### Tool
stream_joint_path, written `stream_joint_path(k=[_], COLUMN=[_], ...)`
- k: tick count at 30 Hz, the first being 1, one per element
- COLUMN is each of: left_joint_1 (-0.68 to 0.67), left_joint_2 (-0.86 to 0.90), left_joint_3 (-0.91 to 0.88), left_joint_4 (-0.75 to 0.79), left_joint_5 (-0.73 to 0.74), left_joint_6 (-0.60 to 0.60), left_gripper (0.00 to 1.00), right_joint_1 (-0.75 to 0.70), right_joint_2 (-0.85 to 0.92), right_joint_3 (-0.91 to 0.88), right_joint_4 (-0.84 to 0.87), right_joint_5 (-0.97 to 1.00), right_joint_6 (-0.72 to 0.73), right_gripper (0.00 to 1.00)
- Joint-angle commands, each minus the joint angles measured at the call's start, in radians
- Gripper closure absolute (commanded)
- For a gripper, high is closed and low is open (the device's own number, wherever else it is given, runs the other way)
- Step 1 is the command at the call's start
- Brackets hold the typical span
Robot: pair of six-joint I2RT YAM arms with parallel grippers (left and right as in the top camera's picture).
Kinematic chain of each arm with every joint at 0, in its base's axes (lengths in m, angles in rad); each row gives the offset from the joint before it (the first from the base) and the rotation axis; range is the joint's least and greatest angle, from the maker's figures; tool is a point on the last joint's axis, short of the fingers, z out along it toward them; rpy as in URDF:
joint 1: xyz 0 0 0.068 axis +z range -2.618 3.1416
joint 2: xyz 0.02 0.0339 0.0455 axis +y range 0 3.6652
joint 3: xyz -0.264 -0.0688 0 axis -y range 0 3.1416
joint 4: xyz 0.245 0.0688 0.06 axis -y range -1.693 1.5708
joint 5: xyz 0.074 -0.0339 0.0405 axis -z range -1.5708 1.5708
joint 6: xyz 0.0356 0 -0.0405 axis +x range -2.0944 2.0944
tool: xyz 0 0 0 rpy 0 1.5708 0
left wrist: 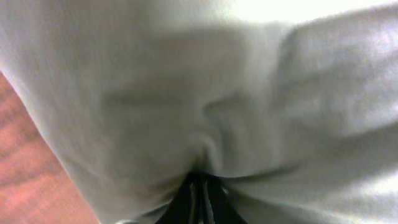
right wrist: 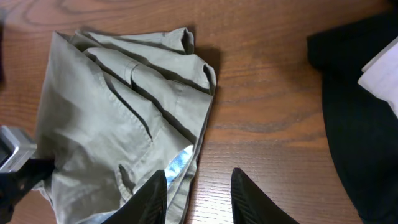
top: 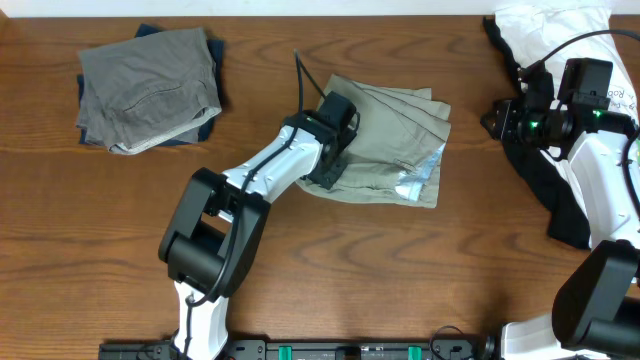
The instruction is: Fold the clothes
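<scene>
Khaki cotton garment [left wrist: 249, 93] puckers in the clenched left tool [left wrist: 199, 190]; best pulled low and slow. Right tool [right wrist: 199, 199] gapes empty.

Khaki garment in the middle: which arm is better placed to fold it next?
Probably left. The left end effector pinches the khaki garment, cloth filling its wrist view. The right end effector hangs open over bare table beside it.

**Wooden Table Filling the Frame**

A brown wooden table [top: 420, 270] is spreading across the whole overhead view, its grain running left to right. A black rail [top: 350, 350] is lying along the near edge, with small green fittings [top: 284, 352] sitting on it. A pale strip [top: 300, 6] is showing beyond the far edge.
</scene>
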Motion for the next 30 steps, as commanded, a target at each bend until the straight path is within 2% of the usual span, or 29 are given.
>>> stream_joint_path(k=[1,4,8,13,18,21,23,30], left_joint_1=[0.011,0.035,0.106,0.225,0.25,0.225,0.201,0.082], left_joint_2=[0.06,0.076,0.084,0.082,0.014,-0.069,-0.129,-0.248], left_joint_3=[-0.005,-0.005,-0.005,-0.004,0.023,0.023,0.023,0.023], left_joint_4=[0.038,0.09,0.2,0.357,0.376,0.372,0.355,0.227], left_joint_5=[-0.11,-0.235,-0.375,-0.385,-0.382,-0.358,-0.315,-0.008], left_joint_6=[0.09,0.105,0.105,0.105,0.138,0.169,0.172,0.172], left_gripper=[0.93,0.87,0.72,0.68,0.48,0.32,0.25,0.16], right_joint_1=[0.001,0.001,0.001,0.001,0.001,0.001,0.001,0.001], right_joint_2=[0.002,0.002,0.002,0.002,0.002,0.002,0.002,0.002], right_joint_3=[0.005,0.005,0.005,0.005,0.005,0.005,0.005,0.005], right_joint_4=[-0.003,-0.002,-0.002,-0.002,-0.001,0.0,0.0,0.0], right_joint_5=[0.023,0.025,0.025,0.025,0.025,0.024,0.024,0.024], right_joint_6=[-0.016,-0.016,-0.016,-0.016,-0.016,-0.015,-0.015,-0.016], right_gripper=[0.67,0.67,0.67,0.67,0.67,0.67,0.67,0.67])
